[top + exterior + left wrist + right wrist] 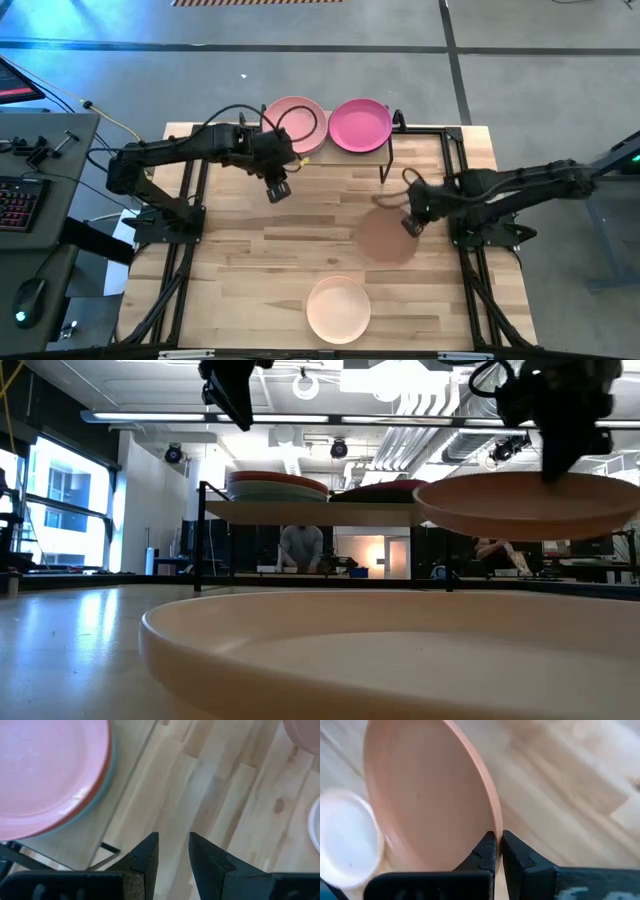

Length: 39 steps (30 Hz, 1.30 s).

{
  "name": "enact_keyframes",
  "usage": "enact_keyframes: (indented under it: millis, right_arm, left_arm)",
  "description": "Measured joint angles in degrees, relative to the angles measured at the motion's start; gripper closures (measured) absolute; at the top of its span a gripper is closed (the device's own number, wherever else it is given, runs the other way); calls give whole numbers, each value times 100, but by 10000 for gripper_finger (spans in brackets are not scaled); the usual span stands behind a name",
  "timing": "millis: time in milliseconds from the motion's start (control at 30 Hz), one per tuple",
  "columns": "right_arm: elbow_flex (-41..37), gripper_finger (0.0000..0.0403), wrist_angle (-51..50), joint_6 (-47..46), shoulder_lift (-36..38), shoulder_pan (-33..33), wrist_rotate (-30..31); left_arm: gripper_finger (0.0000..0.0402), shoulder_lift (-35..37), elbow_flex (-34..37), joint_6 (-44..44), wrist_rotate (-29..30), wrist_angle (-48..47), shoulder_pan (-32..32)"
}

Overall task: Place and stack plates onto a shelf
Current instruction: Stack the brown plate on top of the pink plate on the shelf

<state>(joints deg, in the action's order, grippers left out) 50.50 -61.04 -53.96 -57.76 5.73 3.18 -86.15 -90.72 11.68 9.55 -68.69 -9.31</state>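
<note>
gripping tan-brown plate (pixel 385 239) by rim, level above table, right tool (pixel 411 226) closed

My left gripper (pixel 278 190) hangs above the table at the end of an arm stretched inward from my left, fingers parted with nothing between them, while my right gripper (pixel 411 226), reaching in from my right, is pinched shut on the rim of the tan-brown plate (pixel 385 240).
</note>
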Motion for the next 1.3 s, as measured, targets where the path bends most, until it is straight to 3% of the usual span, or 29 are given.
enact_keyframes:
  millis: [300,600,833,1033,1300]
  right_arm:
    - [164,403,1074,868,348,-1556,-151]
    - [1649,403,1167,2061,-47,-2997,429]
    - [3063,403,1161,3442,-1011,-4151,458]
    - [4114,403,848,4150,-2099,-5002,-216]
    - [5595,403,-377,4651,-3538,-5822,-1240]
  left_arm:
    - [304,0,0,-100,-40,0,-512]
    - [305,0,0,-137,-42,2,-896]
    - [305,0,0,-131,-40,4,-1079]
    - [305,0,0,-53,-40,7,-1153]
    - [305,0,0,22,-40,4,-1170]
